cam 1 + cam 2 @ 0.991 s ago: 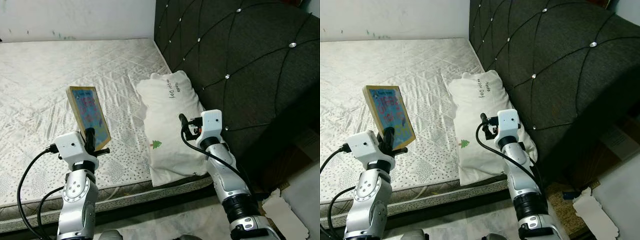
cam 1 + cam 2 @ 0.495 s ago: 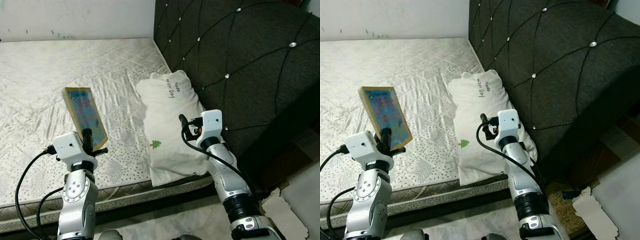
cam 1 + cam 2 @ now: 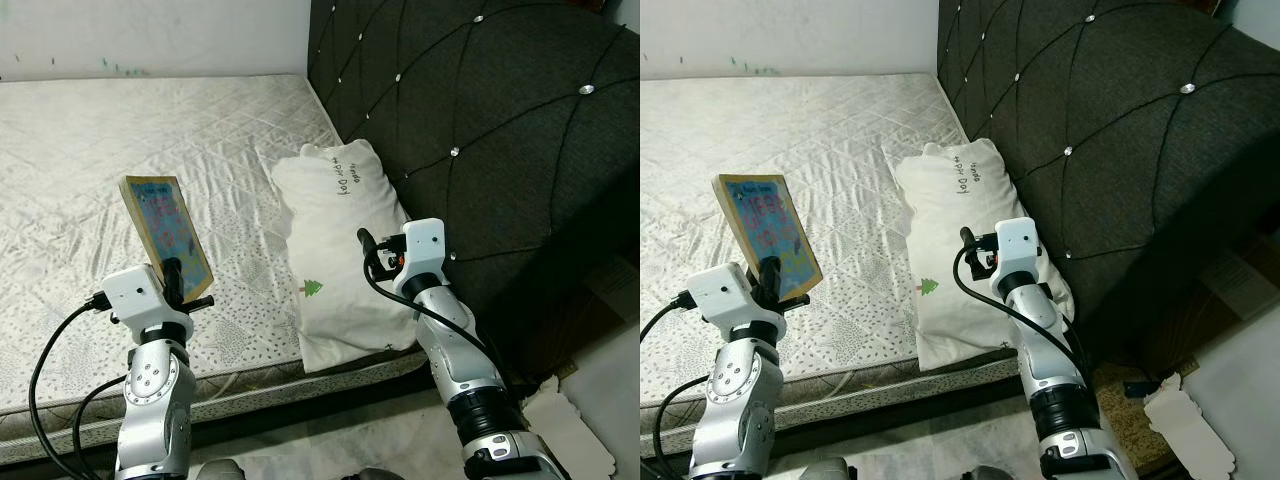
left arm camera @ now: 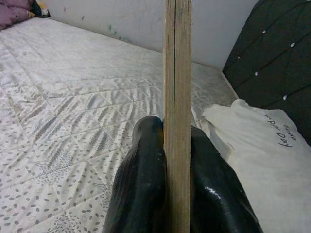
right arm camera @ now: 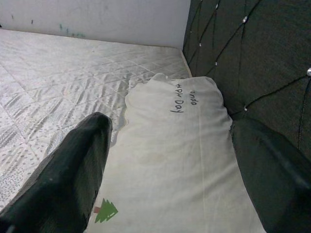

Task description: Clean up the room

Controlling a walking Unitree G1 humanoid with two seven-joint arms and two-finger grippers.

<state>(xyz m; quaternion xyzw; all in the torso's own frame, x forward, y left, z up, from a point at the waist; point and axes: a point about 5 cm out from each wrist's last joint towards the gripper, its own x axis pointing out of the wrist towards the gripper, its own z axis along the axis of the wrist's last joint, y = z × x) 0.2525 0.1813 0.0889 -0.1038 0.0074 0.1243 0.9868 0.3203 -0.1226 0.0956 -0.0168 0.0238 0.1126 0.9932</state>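
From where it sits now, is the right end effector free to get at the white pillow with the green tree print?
Probably yes. The right end effector hangs open just above the white pillow with the green tree print, nothing between them. The left end effector holds the thin book off to the side.

We see a white pillow (image 3: 345, 255) with green tree print, grey-white quilted mattress (image 3: 150, 130), dark tufted headboard (image 3: 480, 130), blue-pink yellow-edged book (image 3: 165, 235).

Two silver jointed arms end in white box-shaped wrist housings, looped black cables run alongside them, and each pincer has two long glossy black fingers (image 4: 146, 184).
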